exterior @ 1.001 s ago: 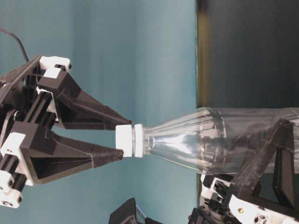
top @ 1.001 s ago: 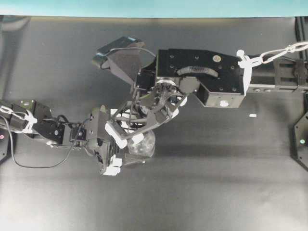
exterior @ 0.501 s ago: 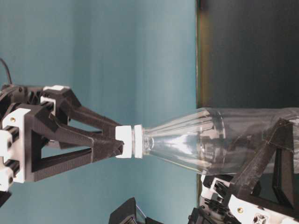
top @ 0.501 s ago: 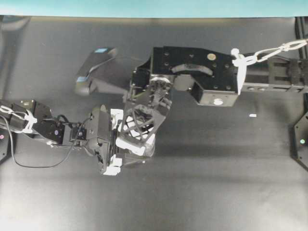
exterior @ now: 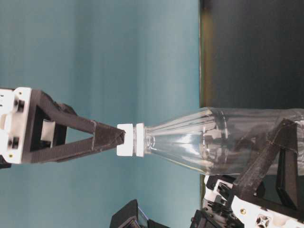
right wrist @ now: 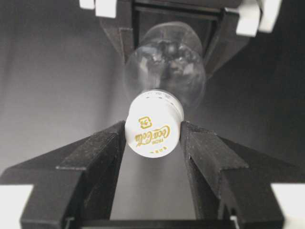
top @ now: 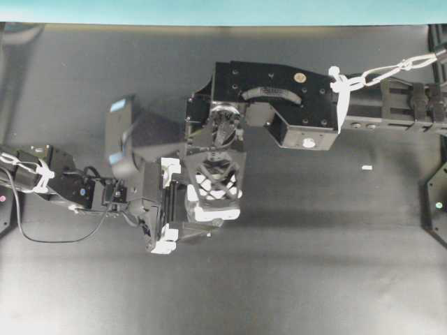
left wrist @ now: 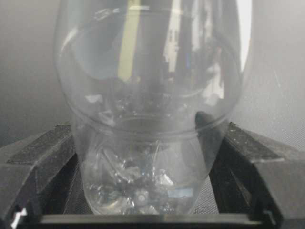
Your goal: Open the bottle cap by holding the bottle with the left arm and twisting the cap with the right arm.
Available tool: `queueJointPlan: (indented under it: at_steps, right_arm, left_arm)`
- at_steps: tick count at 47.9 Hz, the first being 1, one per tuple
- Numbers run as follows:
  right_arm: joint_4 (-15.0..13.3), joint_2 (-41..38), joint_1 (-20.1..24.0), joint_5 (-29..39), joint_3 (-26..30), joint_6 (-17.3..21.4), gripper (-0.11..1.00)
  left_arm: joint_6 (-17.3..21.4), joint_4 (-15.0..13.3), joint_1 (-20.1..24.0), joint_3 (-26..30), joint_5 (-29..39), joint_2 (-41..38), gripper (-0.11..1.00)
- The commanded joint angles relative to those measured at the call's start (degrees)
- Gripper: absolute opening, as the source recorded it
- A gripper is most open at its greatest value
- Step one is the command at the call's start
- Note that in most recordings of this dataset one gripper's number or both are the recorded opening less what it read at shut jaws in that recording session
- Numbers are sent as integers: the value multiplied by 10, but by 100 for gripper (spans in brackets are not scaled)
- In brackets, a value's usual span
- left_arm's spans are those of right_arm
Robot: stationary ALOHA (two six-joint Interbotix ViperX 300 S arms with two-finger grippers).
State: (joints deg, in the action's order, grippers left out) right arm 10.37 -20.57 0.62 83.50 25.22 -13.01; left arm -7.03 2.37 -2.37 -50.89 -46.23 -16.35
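Clear, glossy plastic on the bottle (exterior: 204,145), ribbed along the shoulder, bright reflections at center frame in the left wrist view. Smooth white plastic on the bottle cap (right wrist: 153,124), gold print on top. Matt black plastic on the right gripper (right wrist: 153,143), lattice-patterned from overhead, white blocks at lower corners. Matt black jaws with rough dark pads on the left gripper (left wrist: 147,162). Dark, matt, faintly textured surface (top: 335,265). White plastic zip tie (top: 340,87) at upper right.

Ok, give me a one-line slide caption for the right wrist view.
Right gripper pinches the white bottle cap between its black fingers, while the left gripper clamps the clear bottle behind.
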Motion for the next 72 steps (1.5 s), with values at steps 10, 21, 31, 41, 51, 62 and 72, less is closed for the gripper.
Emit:
queueJointPlan:
  at_steps: [10,21,31,41,51,62,72]
  right_arm:
    - [-1,3,4,-26,5,-165,38]
    - [-1,3,4,-31,-1,-243,38]
    - [-2,3,4,-31,-2,-240,38]
    - [-4,4,4,-45,-5,-217,38]
    - [-10,11,5,-53,-24,-171,38]
    - [-11,28,16,-73,-49,-156,66]
    - [-11,54,17,-98,-50,-84,76]
  left_arm:
    - [-2,2,-4,-2,6,-3,84]
    - [-2,2,-4,-3,6,-3,84]
    - [-2,2,-4,-3,7,-3,84]
    - [-3,2,-4,-2,10,-3,84]
    - [-2,2,-5,0,18,-2,84]
    - [-3,2,-6,0,18,-1,84]
    - [-3,2,-7,-2,18,-1,84]
